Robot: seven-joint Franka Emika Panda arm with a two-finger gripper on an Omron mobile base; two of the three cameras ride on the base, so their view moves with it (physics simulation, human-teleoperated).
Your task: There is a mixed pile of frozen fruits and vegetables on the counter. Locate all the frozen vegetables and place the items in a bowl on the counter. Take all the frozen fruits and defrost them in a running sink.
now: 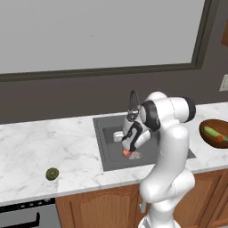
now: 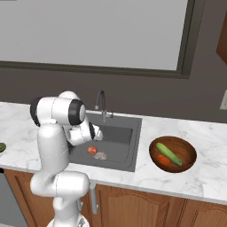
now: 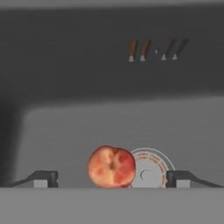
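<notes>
- Left base view: the arm bends down over the sink [image 1: 107,147], a dark grey basin set in the white marble counter [image 1: 40,147]. The gripper [image 1: 126,149] hangs low inside the basin, just above the red peach [image 1: 127,153], which lies on the basin floor beside the round metal drain [image 1: 135,155].
- Left base view: the gooseneck faucet [image 1: 132,100] rises at the far rim of the sink, partly behind the arm. The dark green round fruit [image 1: 52,173] sits alone on the counter, well left of the sink and near the front edge.
- Left base view: the bowl [image 1: 205,136] stands on the counter right of the sink, cut by the frame edge; the cucumber [image 1: 212,132] and the carrot [image 1: 220,139] lie inside it.
- Right base view: the peach [image 2: 92,150] rests on the sink floor [image 2: 119,153], touching or just beside the drain [image 2: 100,156] on its left. The gripper [image 2: 94,141] is just above it; its opening cannot be judged from here.
- Right base view: the bowl [image 2: 186,148] is right of the sink, holding the cucumber [image 2: 168,154] with the carrot [image 2: 163,160] on its near side. The green fruit [image 2: 1,147] shows at the left frame edge.
- Hand view: the fingertips [image 3: 43,178] stand wide apart, one at each side, with the peach [image 3: 111,167] between them and clear of both. The peach partly overlaps the drain [image 3: 151,168]. The gripper holds nothing.
</notes>
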